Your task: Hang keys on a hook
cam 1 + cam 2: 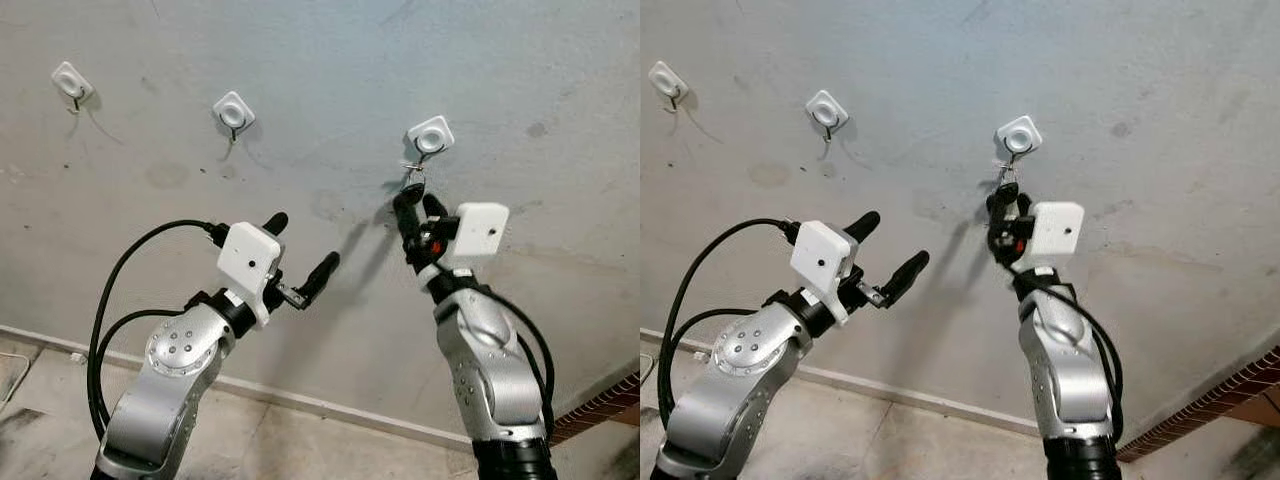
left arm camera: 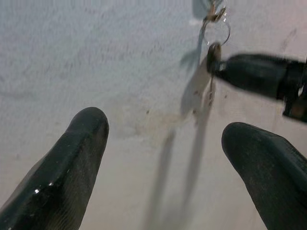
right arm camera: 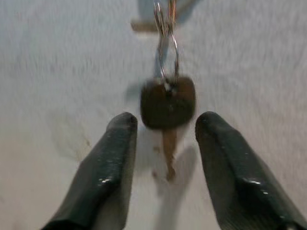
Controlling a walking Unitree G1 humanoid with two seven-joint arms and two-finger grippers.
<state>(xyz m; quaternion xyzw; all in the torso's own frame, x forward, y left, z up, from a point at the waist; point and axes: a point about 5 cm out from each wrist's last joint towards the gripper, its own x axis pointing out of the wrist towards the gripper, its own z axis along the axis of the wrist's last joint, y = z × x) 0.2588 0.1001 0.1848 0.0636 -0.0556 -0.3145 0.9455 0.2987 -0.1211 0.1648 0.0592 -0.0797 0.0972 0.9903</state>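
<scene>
A dark-headed key (image 3: 168, 103) hangs on its metal ring (image 3: 165, 43) from the rightmost white wall hook (image 1: 431, 136). My right gripper (image 1: 418, 205) is raised just below that hook. It is open, and its two fingers stand on either side of the key head without touching it. The key (image 1: 412, 180) lies against the grey wall. My left gripper (image 1: 303, 243) is open and holds nothing. It is lower and to the left, pointing at the wall. In the left wrist view the key (image 2: 213, 57) shows with a right finger (image 2: 254, 74) beside it.
Two more white hooks (image 1: 72, 82) (image 1: 233, 110) sit bare on the wall to the left. A pale baseboard (image 1: 300, 400) runs along the bottom of the wall above the floor. A brick edge (image 1: 1210, 405) shows at lower right.
</scene>
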